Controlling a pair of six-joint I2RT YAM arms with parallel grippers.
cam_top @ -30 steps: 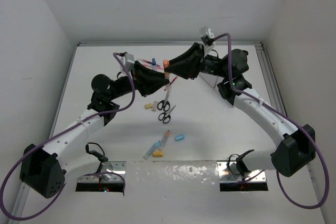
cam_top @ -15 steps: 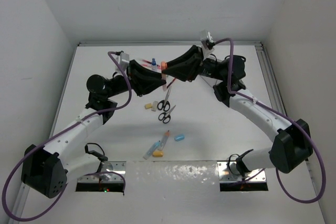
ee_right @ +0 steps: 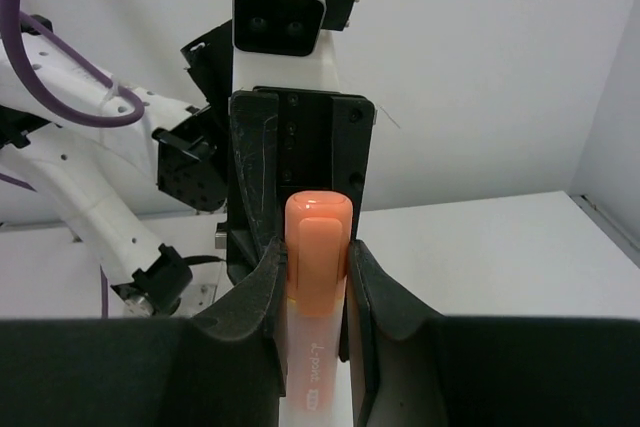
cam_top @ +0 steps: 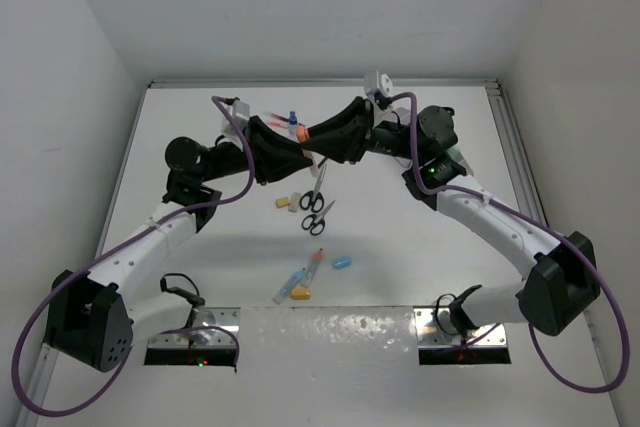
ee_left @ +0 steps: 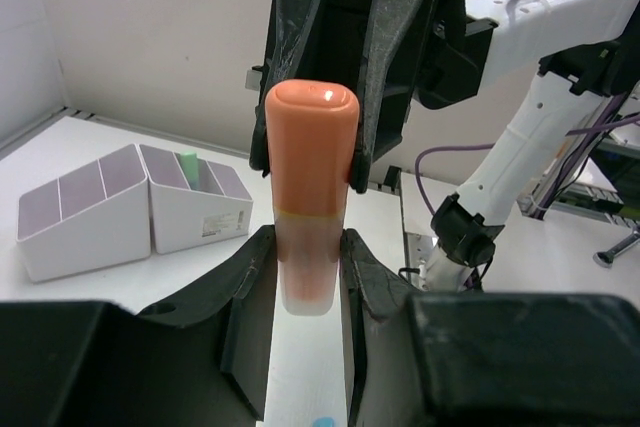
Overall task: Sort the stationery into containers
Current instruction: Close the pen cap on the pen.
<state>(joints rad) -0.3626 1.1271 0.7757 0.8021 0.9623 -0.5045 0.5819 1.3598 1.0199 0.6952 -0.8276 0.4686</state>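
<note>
Overhead, in the top view, two robot arms reach from the lower corners of the frame and meet at upper centre, above a white table (cam_top: 420,247). Both pincers clasp one marker (ee_left: 308,167), raised off the table between them.

From the left wrist view, the left pincer (ee_left: 306,257) is clenched on the marker's pale lower body at lower centre. The orange cap points up the frame, and the right arm's black fingers squeeze it from both sides.

From the right wrist view, the right pincer (ee_right: 312,277) is clenched on the orange part at lower centre, with the left arm's pincer and its wrist camera straight behind.

At the left of the left wrist view, a white stepped organiser (ee_left: 130,212) stands on the table, its compartments lilac inside. One compartment holds a small green piece (ee_left: 189,160).

In the top view, loose stationery lies at centre frame, below the joined pincers:
- two black-handled scissors (cam_top: 318,187), one just below the other
- two beige erasers (cam_top: 288,203) just to their left
- lower down, a thin pen (cam_top: 314,263), a blue capsule (cam_top: 342,263) and a yellow piece (cam_top: 300,293)

A blue-capped bottle (cam_top: 293,117) peeks out just above the pincers.
</note>
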